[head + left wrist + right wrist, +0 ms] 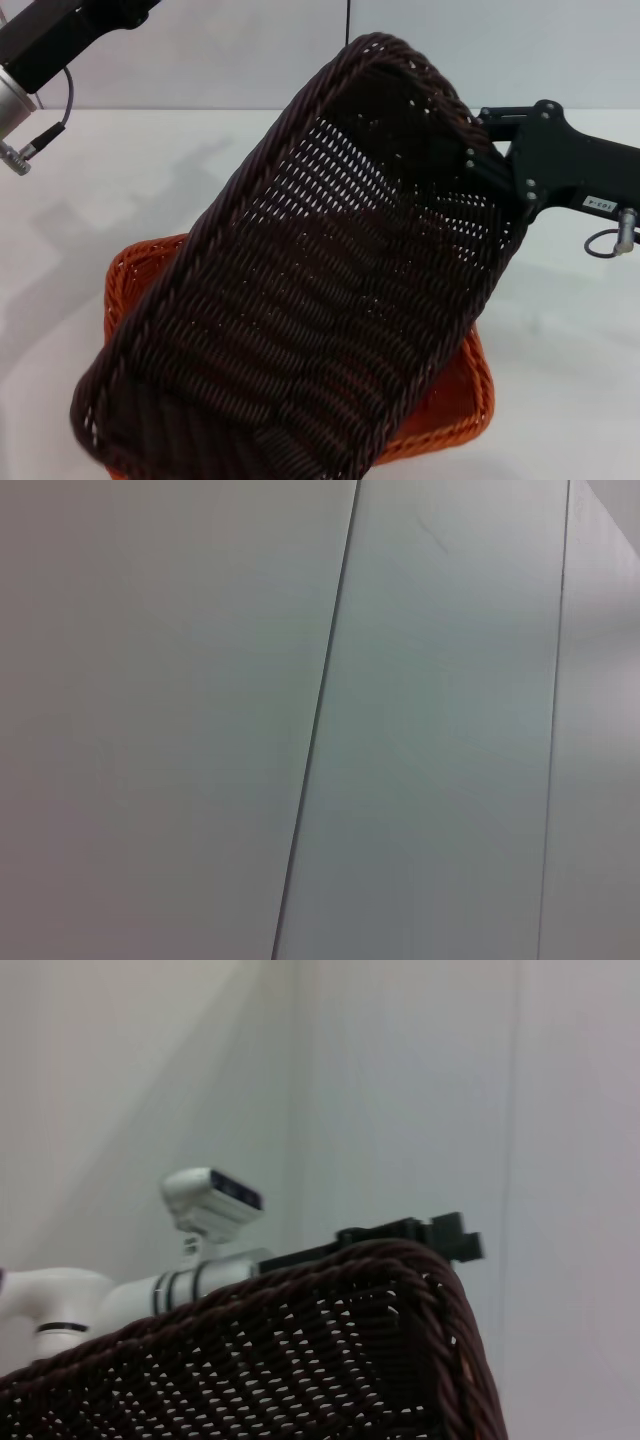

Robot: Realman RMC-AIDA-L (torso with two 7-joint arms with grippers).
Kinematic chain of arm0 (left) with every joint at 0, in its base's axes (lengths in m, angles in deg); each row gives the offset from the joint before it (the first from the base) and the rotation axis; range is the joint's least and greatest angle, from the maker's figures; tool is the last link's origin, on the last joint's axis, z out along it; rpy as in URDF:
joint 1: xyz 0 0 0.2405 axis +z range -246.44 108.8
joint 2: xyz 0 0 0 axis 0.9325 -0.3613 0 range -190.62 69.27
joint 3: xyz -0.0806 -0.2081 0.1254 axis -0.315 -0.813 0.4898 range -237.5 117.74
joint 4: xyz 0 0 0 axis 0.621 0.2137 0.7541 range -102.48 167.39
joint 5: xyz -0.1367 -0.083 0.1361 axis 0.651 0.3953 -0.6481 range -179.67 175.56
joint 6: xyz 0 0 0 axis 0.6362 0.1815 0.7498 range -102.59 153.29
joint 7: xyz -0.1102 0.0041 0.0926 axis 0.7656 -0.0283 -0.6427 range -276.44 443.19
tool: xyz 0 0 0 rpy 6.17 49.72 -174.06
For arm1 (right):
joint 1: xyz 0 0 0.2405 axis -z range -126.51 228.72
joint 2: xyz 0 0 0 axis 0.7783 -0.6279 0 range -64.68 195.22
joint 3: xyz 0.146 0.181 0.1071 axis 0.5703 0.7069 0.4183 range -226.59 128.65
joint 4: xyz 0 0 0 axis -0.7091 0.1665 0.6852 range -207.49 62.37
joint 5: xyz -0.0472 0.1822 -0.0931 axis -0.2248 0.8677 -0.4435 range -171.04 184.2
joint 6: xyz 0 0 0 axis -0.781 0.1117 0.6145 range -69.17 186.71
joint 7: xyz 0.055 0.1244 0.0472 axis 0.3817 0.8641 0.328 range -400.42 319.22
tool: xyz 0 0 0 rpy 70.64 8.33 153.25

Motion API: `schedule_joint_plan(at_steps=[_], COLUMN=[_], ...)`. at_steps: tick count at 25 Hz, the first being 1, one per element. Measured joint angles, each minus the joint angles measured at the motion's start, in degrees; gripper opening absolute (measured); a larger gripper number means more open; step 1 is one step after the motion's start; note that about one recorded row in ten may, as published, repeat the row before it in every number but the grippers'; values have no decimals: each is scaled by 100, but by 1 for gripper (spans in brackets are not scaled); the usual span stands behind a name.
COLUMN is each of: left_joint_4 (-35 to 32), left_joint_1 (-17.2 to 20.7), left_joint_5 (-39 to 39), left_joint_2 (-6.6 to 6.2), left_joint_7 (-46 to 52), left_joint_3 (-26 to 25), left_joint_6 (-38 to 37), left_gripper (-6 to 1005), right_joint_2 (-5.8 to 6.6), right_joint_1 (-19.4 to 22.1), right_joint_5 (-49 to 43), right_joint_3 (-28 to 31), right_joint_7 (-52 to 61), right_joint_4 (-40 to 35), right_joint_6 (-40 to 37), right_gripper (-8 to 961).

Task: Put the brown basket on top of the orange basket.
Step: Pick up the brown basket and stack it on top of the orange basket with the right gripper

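Observation:
The brown basket hangs tilted in the air, its open side facing me and its lower end dipping over the orange basket. The orange basket rests flat on the white table, mostly hidden beneath it. My right gripper is shut on the brown basket's braided rim at its raised far-right end. That rim also fills the bottom of the right wrist view. My left arm is held high at the far left, away from both baskets. Its gripper shows behind the rim in the right wrist view.
The white table spreads around both baskets. A pale panelled wall stands behind it. A grey cable with a plug hangs from my left arm.

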Motion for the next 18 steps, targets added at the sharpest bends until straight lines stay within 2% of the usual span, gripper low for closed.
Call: schedule_joint_plan(at_steps=[9, 18], left_joint_4=[8, 157], left_joint_1=[-170, -303], left_joint_5=[-36, -134], left_joint_2=[-1, 3], left_joint_7=[-25, -48], left_joint_3=[22, 13], left_joint_6=[279, 355], left_gripper=[742, 742], right_joint_2=[20, 18], right_joint_1=[37, 35], right_joint_5=[1, 345], right_joint_3=[177, 178], right_joint_7=[35, 171], right_joint_4=[235, 568], right_joint_6=[419, 373], right_gripper=[163, 163])
